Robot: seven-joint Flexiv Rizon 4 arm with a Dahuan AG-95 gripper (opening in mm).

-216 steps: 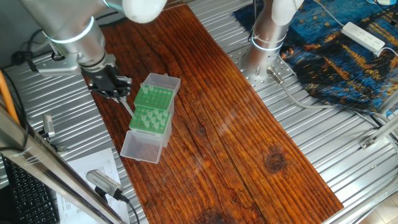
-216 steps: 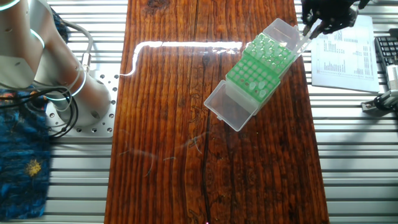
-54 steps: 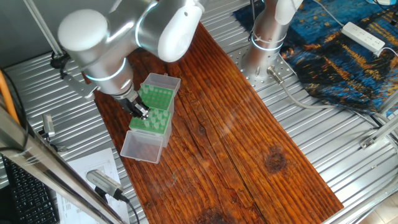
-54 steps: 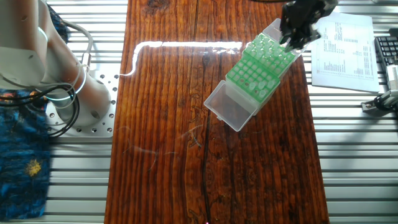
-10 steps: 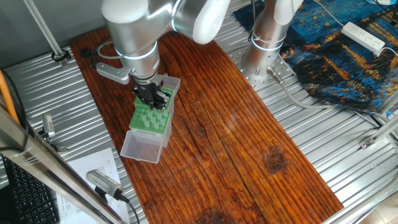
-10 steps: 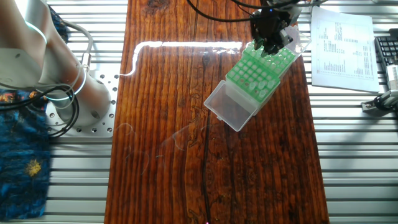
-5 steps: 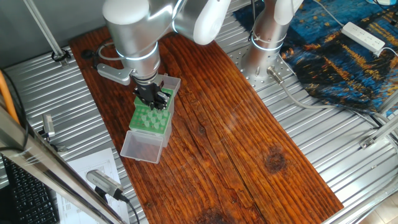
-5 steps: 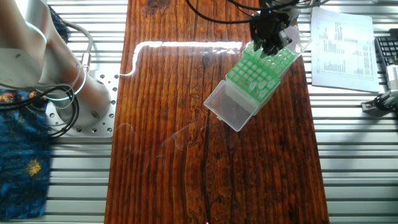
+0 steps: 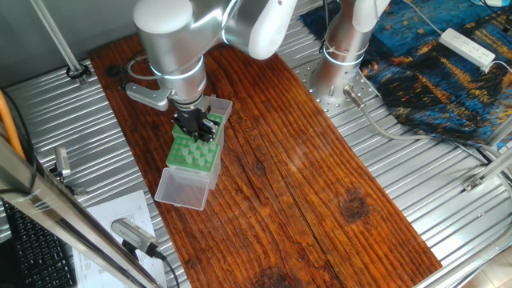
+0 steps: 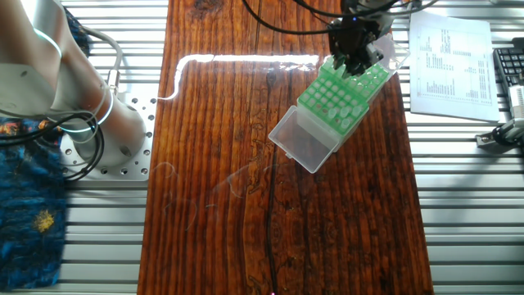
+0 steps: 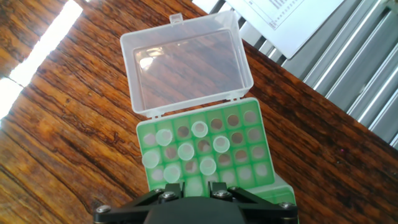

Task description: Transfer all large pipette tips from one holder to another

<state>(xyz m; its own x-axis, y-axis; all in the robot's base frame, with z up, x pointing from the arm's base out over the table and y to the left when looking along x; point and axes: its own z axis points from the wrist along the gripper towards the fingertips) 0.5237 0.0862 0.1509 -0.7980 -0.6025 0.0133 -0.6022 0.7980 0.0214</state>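
The black two-finger gripper [image 9: 199, 126] has come down from beside the flat green plastic rack [image 9: 194, 147] and is now low over it. That rack sits on the dark wooden desk [image 9: 296, 176] with its clear hinged lid [image 11: 185, 60] folded flat open, so the wells are free from above. The large pale translucent pipette tips [image 11: 185, 151], seven or so on show, stand upright in scattered wells, mostly toward the left side of the rack in the hand view. A second holder seems to sit just under the gripper there, mostly hidden. The arm drops nearly straight down, wrist vertical, fingers aimed into the rack. Whether those fingers are parted or pinching a tip, I can't tell.
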